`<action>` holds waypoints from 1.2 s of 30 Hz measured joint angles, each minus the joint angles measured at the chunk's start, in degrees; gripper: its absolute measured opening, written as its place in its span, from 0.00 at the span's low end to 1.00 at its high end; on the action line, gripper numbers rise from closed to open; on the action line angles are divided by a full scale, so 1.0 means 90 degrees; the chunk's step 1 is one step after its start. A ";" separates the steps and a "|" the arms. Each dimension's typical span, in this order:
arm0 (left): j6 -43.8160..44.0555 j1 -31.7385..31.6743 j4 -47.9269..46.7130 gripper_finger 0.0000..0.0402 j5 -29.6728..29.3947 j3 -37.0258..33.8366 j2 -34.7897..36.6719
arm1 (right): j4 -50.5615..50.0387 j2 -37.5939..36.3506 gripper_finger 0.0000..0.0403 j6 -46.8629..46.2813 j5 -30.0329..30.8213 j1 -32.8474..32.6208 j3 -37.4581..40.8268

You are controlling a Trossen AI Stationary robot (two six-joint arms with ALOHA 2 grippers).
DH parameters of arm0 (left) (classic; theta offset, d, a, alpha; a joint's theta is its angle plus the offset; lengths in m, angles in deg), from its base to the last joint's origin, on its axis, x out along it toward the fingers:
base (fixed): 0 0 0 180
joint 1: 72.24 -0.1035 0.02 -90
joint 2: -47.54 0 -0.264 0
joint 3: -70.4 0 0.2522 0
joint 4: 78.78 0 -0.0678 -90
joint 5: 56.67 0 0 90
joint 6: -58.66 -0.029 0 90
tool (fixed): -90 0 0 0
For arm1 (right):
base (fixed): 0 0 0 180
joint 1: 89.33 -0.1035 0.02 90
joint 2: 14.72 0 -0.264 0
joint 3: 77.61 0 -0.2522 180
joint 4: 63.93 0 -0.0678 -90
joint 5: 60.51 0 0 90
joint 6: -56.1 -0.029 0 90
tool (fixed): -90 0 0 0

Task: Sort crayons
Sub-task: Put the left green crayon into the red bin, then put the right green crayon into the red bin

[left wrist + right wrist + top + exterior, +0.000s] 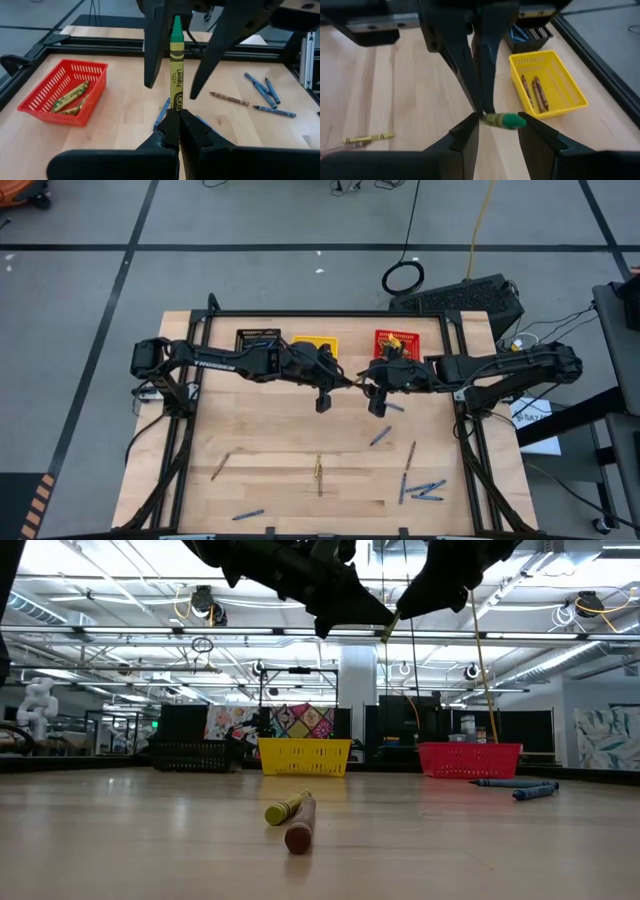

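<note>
- Over the table's middle, high view: I see left gripper (323, 402) and right gripper (379, 404) facing each other; loose crayons (424, 490) lie near the front edge.
- Low view: two crayons touching on the wood, yellow basket (305, 756) behind.
- Left wrist: fingers pinch an olive-yellow, green-tipped crayon (176, 65) upright.
- Right wrist: fingers spread either side of that crayon's tip.

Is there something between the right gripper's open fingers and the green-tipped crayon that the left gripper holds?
Nothing visible. The left gripper holds the crayon, and its tip already lies between the right gripper's open fingers.
</note>
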 joint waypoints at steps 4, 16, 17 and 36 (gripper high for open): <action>0.0000 0.0000 -0.0009 0.00 0.0000 0.0000 -0.0002 | 0.0086 0.0000 0.30 0.0064 -0.0002 0.0009 -0.0001; -0.0016 0.0006 0.0150 0.00 0.0202 0.0000 -0.0002 | 0.0090 0.0000 0.29 0.0048 -0.0230 0.0236 -0.0002; -0.0035 0.0001 0.0153 0.00 0.0200 0.0000 -0.0001 | 0.0109 0.0000 0.27 0.0049 -0.0332 0.0236 -0.0002; -0.0012 0.0084 -0.2834 0.00 -0.0159 0.0000 -0.0002 | -0.0269 0.0525 0.18 -0.0383 -0.0693 0.0208 -0.0004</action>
